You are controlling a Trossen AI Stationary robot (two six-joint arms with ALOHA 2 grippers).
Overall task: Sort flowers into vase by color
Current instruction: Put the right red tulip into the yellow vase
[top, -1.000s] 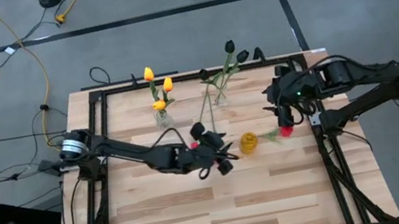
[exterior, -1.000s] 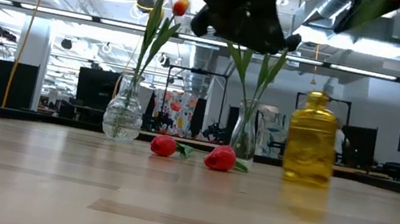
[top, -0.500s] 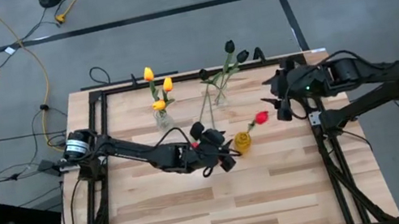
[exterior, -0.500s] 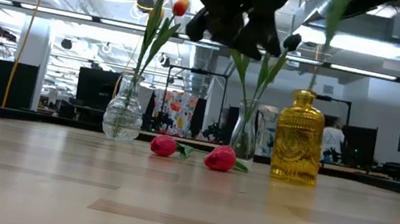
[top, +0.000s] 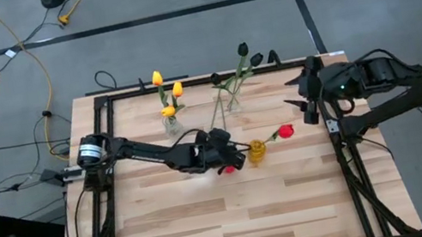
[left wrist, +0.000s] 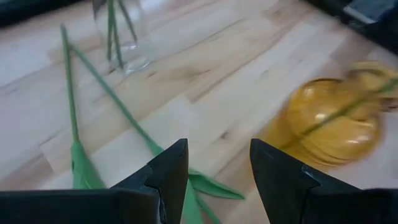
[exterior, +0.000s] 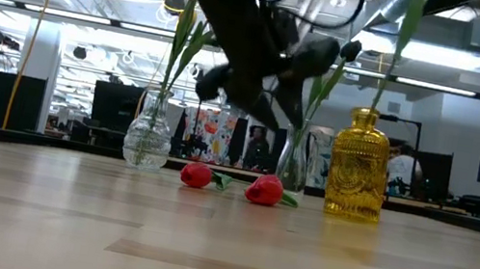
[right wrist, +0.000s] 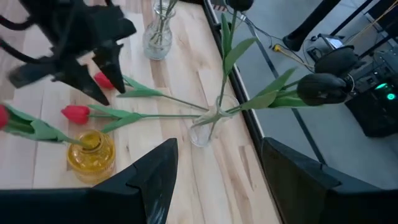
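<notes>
While one red tulip (top: 285,131) leaned in the yellow vase (top: 258,152) at frame centre, the left gripper (top: 227,157), jaws open, was poised over two red tulips (right wrist: 75,113) lying on the desk (top: 237,218). Closing on a stem (left wrist: 115,99) was judged next. At right, the right gripper (top: 305,99) was held empty, jaws apart. Heads were hidden in the left wrist view.
</notes>
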